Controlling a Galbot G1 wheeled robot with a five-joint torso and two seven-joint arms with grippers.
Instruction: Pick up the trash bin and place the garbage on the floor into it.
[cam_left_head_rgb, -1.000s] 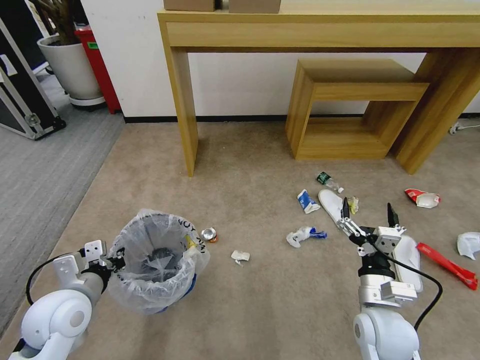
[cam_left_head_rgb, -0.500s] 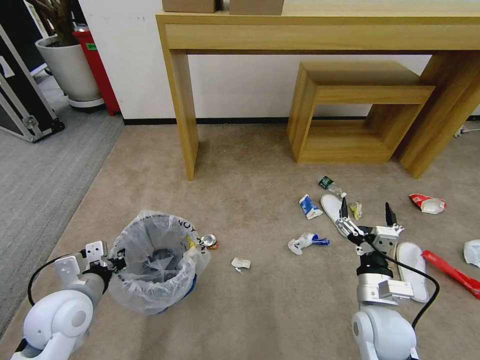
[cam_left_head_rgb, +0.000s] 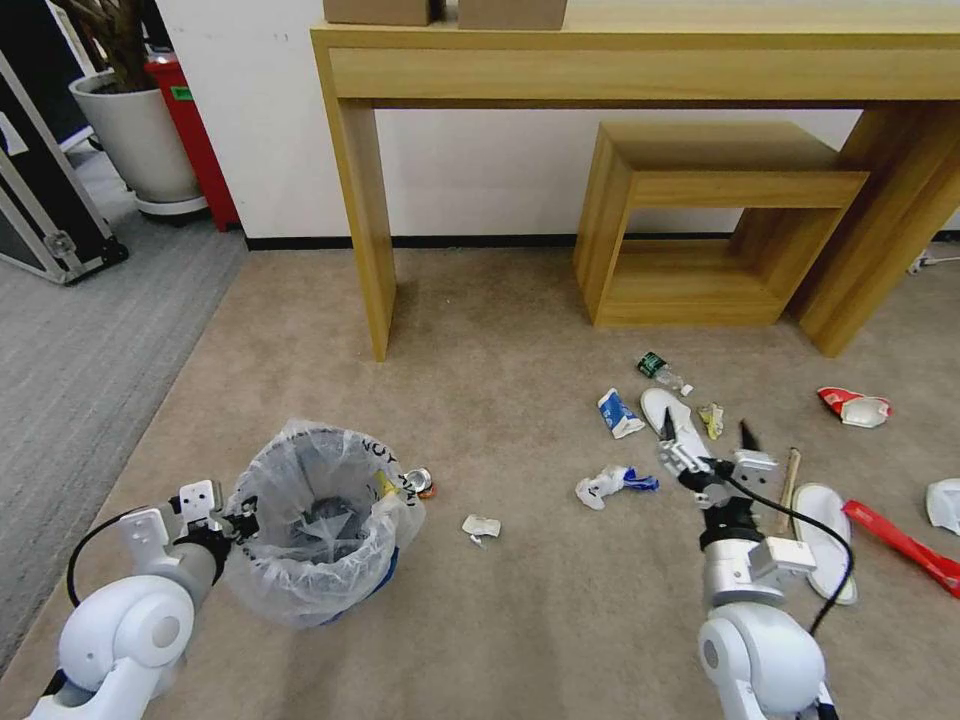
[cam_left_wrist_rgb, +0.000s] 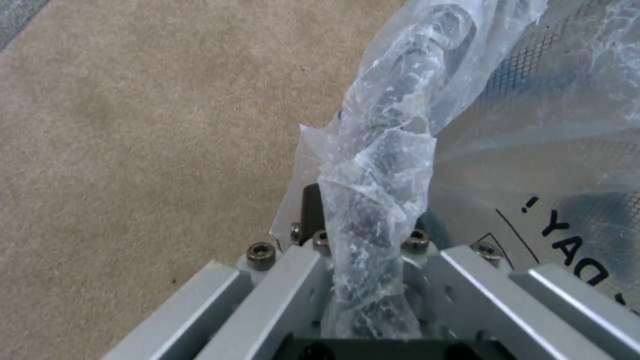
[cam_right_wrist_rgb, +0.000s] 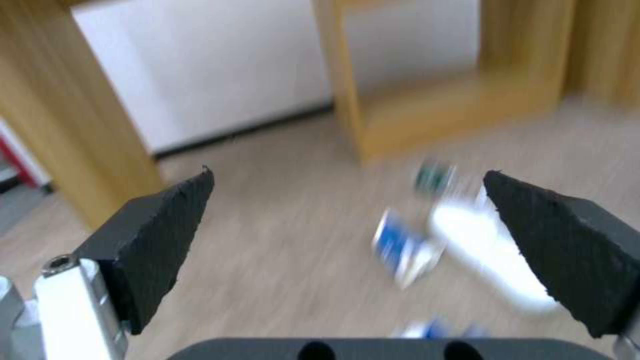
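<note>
We see the left hand (cam_left_head_rgb: 238, 522) pinching the bag-covered rim of the trash bin (cam_left_head_rgb: 318, 520), which stands on the beige floor (cam_left_head_rgb: 520, 620) at the near left; the left wrist view shows a twisted fold of the clear plastic bag (cam_left_wrist_rgb: 380, 200) running down between the hand's metal parts, with black lettering on the bag beside it. The right hand (cam_left_head_rgb: 707, 441) hangs spread wide over the scattered garbage at the near right, its dark fingertips (cam_right_wrist_rgb: 160, 235) far apart in the right wrist view. Just beyond that hand lies a white slipper (cam_left_head_rgb: 673, 418), with a blue-and-white paper scrap (cam_left_head_rgb: 618, 412) beside it and a clear bottle with a green label (cam_left_head_rgb: 660, 369) a little farther on. A second white slipper (cam_left_head_rgb: 825, 520) lies to the right of the right arm, touching or nearly touching a wooden stick (cam_left_head_rgb: 790, 472), and a red wrapper (cam_left_head_rgb: 905, 545) lies beyond it. A crumpled white-and-blue scrap (cam_left_head_rgb: 610, 484) sits left of the right hand, a small white scrap (cam_left_head_rgb: 480, 525) lies between the two arms, and a small can (cam_left_head_rgb: 420, 482) rests just beside the bin.
</note>
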